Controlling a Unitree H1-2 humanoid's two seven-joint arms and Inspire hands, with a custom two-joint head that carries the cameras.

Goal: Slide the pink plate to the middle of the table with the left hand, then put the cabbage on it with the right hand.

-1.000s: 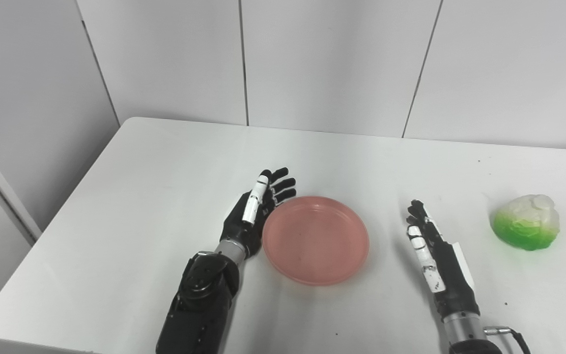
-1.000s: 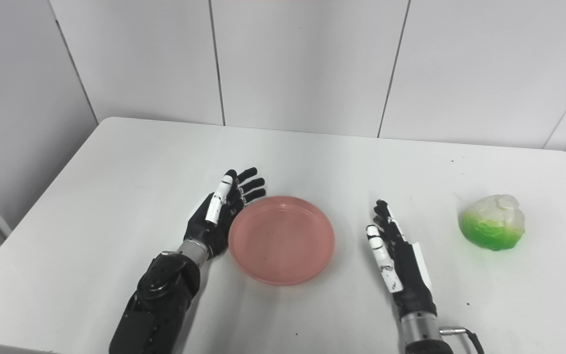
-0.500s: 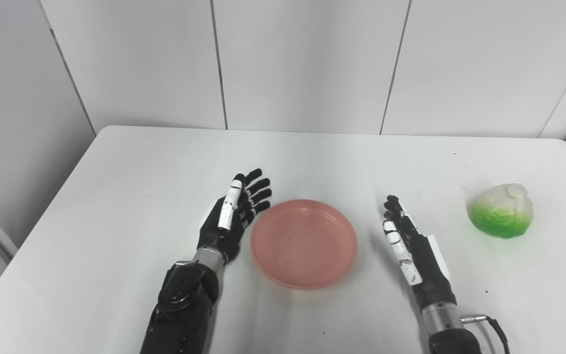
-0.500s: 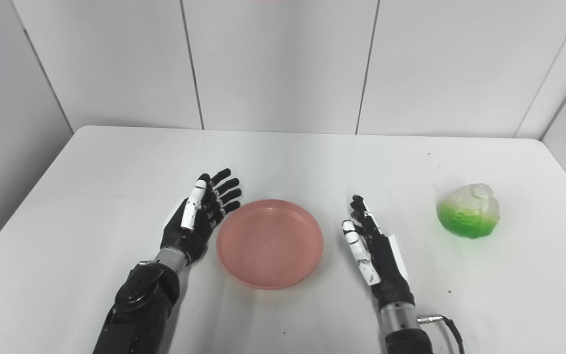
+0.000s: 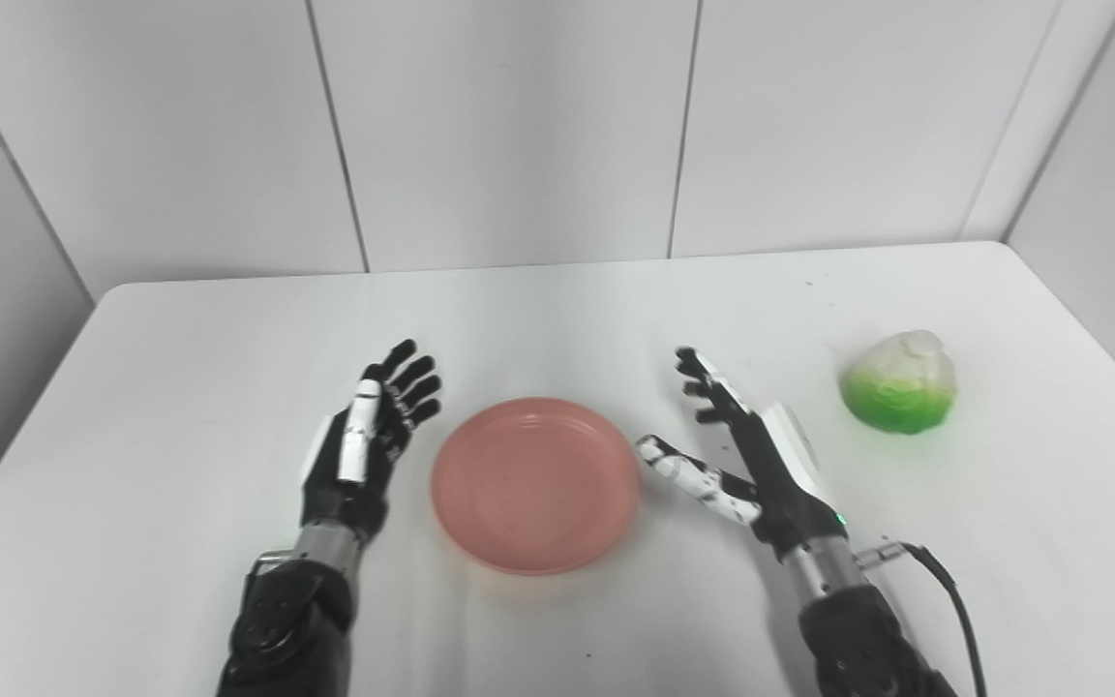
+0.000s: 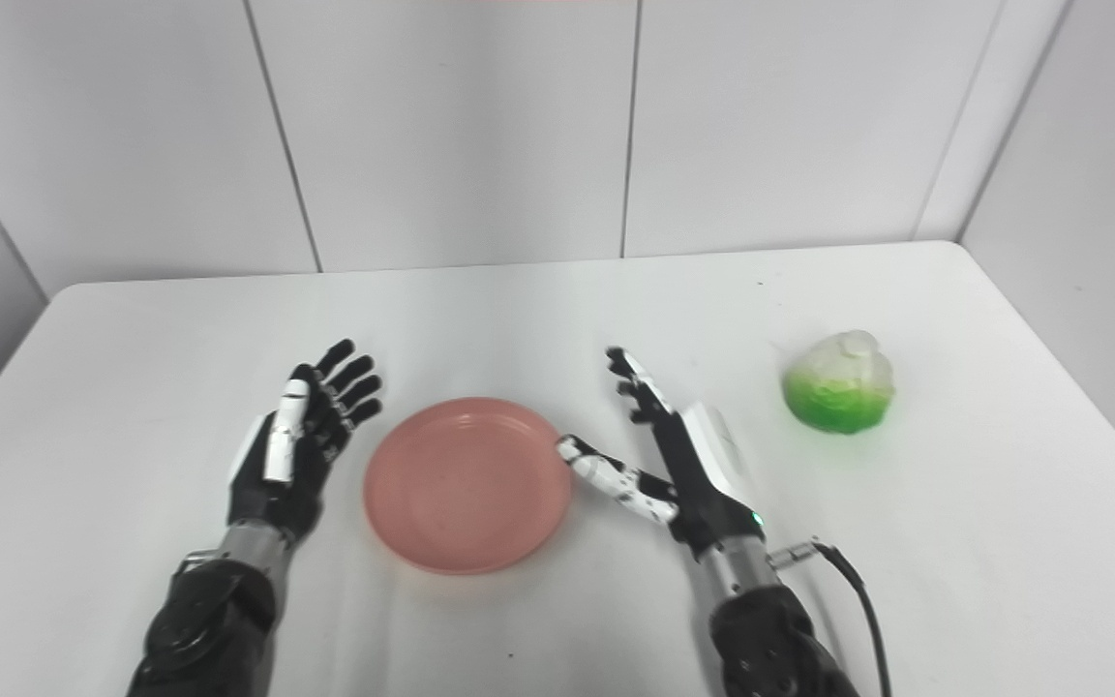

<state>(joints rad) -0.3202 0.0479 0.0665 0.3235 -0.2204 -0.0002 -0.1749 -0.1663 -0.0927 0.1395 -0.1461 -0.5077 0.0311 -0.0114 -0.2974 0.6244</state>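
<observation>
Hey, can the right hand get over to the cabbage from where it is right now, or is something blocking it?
Probably yes. The right hand is open and holds nothing, and only bare table lies between it and the cabbage. The pink plate sits on its other side, out of the way.

Bright, even, diffuse overhead light washes the white table (image 5: 180, 387) almost to glare, leaving only faint soft shadows under the plate (image 5: 535, 483), the cabbage (image 5: 898, 394) and both hands, while the pictures stay fairly sharp throughout, slightly soft and grainy, with mild bending of straight lines near the edges.
</observation>
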